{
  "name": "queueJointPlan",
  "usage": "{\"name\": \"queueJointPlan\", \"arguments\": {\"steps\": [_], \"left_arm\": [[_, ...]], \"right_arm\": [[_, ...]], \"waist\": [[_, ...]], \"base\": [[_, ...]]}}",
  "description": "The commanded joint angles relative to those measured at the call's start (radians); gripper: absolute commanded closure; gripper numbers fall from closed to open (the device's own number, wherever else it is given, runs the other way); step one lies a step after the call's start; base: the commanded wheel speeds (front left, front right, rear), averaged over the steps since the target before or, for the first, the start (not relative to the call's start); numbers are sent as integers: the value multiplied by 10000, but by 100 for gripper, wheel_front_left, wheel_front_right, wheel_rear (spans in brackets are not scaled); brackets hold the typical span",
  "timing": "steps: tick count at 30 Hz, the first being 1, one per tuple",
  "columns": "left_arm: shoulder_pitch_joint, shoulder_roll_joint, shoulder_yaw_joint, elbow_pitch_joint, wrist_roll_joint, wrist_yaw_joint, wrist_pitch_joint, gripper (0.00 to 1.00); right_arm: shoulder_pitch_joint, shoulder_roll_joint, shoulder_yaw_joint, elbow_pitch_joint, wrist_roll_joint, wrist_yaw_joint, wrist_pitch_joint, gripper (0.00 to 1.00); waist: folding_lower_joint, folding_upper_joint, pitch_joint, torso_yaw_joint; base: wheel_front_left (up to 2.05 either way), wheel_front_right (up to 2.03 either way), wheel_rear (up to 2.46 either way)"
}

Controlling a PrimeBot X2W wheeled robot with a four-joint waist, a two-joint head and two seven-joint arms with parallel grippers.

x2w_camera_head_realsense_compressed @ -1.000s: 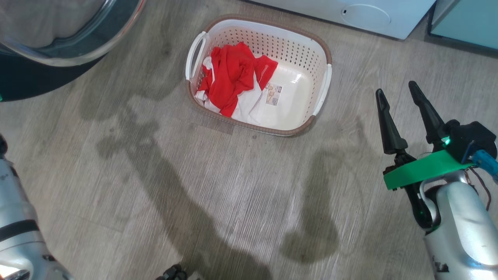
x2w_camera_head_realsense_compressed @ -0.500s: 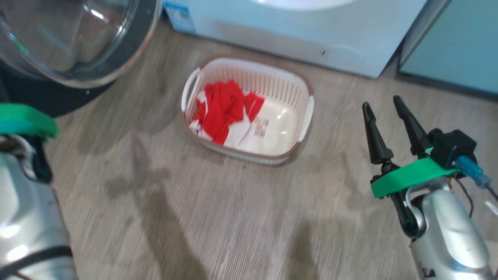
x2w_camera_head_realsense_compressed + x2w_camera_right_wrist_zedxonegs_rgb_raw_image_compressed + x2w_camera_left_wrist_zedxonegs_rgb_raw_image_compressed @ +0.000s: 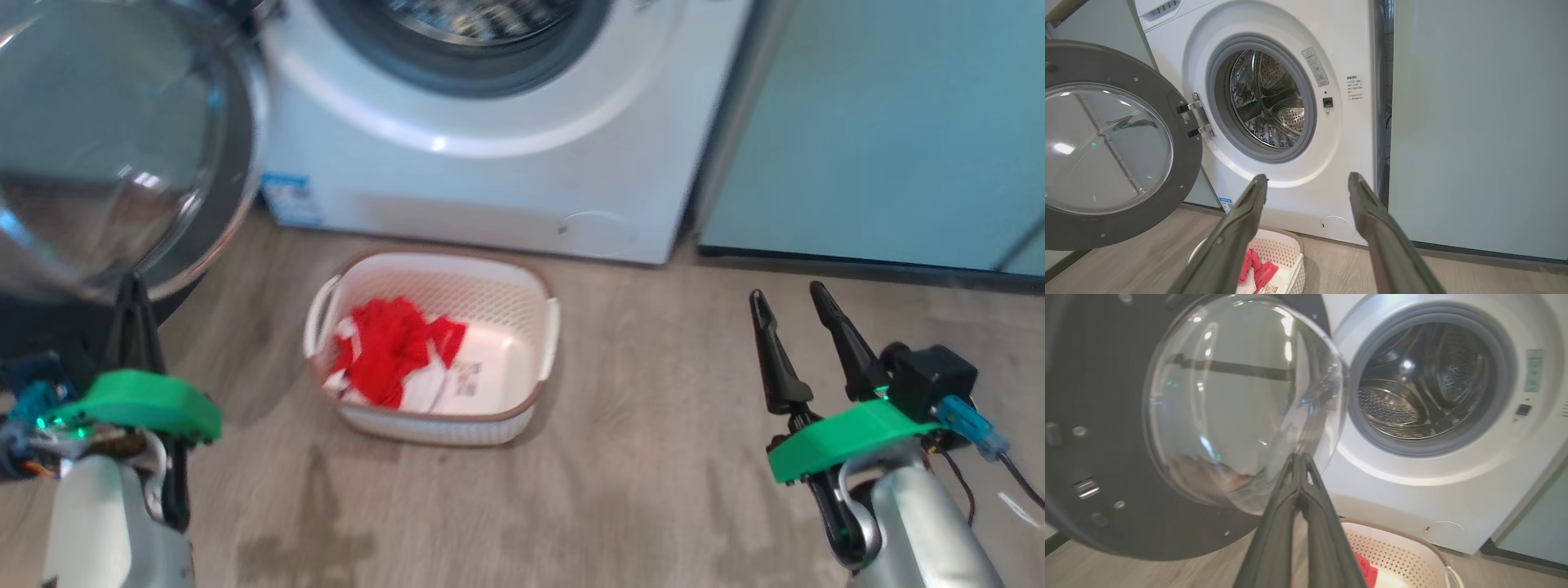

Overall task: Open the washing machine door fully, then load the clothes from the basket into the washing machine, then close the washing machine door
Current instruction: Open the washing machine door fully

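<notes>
Door (image 3: 1106,147): swung wide at 9 o'clock of the drum (image 3: 1267,100); opening looks done, though whether it can swing further I cannot tell.
Clothes (image 3: 392,351): bunched in the basket (image 3: 433,425), toward its 9 o'clock side; none seen in the drum, so loading is not begun.
Basket place: on the floor (image 3: 653,490), at 6 o'clock of the washer (image 3: 506,171), just in front of it.
Left gripper (image 3: 135,322): at 8 o'clock of the head view, jaws pressed together on nothing, tips in front of the door glass; touching it or not is unclear.
Right gripper (image 3: 785,291): at 4 o'clock, jaws spread wide and empty, well apart from the basket.
Left to do: lift the clothes, put them in the drum, shut the door.
Hidden: the head view is blurred and cuts off the top of the drum and door. The number of garments and the label on the basket floor cannot be made out.
</notes>
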Motion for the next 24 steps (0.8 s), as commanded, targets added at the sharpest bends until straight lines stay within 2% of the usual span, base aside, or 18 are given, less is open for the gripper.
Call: {"name": "queueJointPlan", "arguments": {"steps": [1,9,16,24], "left_arm": [[-141,192,110,-535,-114,-31,-51,100],[840,94,-601,-1603,-829,63,-51,100],[1784,88,-1916,-2687,-2004,680,-51,100],[2661,87,-2965,-3304,-2363,1154,-51,100]], "right_arm": [[-139,56,152,-421,-1,0,-92,0],[158,110,-93,-772,21,0,-92,0],[499,147,-400,-1112,91,0,-93,0],[702,165,-548,-1273,120,0,-93,0]], "waist": [[0,-1,-483,-683],[0,-1,-694,-1416],[0,-1,-798,-1779],[0,-1,-851,-1936]], "base": [[0,0,0],[0,0,0],[0,0,0],[0,0,0]]}}
